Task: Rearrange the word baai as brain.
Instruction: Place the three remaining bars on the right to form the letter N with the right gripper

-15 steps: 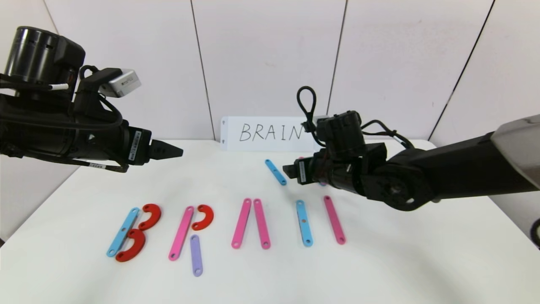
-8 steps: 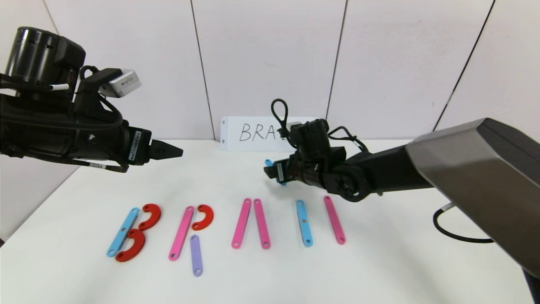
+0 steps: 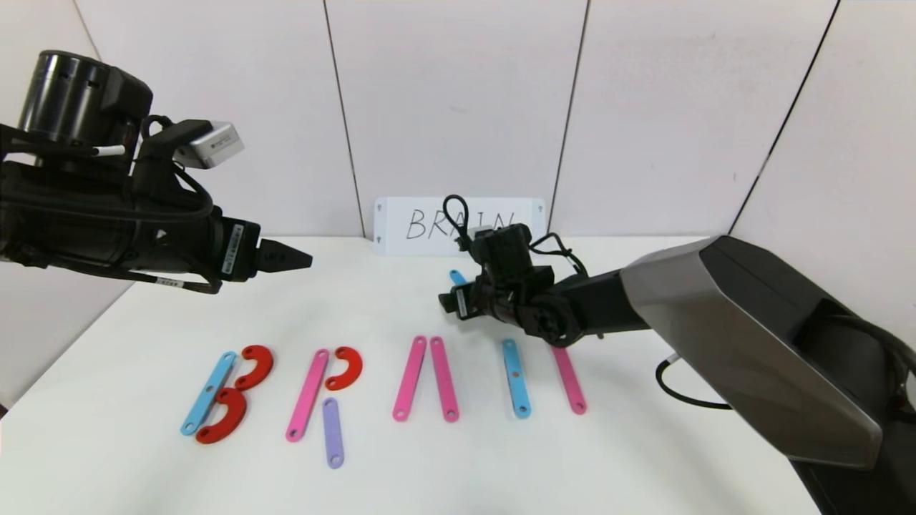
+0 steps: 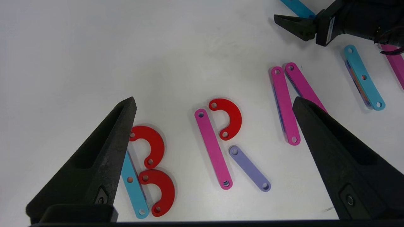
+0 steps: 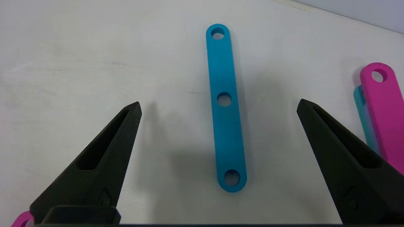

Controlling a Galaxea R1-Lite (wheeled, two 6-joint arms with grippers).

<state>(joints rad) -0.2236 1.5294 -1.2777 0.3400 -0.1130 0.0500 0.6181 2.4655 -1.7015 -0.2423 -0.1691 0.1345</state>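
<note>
b (image 3: 218,393) and r (image 3: 325,400) look built on the table (image 3: 680,443); the a is two pink strips (image 3: 426,378) with no crossbar, then one blue strip (image 3: 515,378) and one pink strip (image 3: 569,375), so a and n look unfinished. right gripper (image 5: 217,108), fingers spread and empty, hovers over a spare blue strip (image 5: 225,107) behind the row. left gripper (image 4: 214,104), also spread and empty, hangs above b and r.

The right arm (image 3: 572,315) hides most of the loose blue strip (image 3: 456,276) and a bit of the card's (image 3: 401,222) lettering.
</note>
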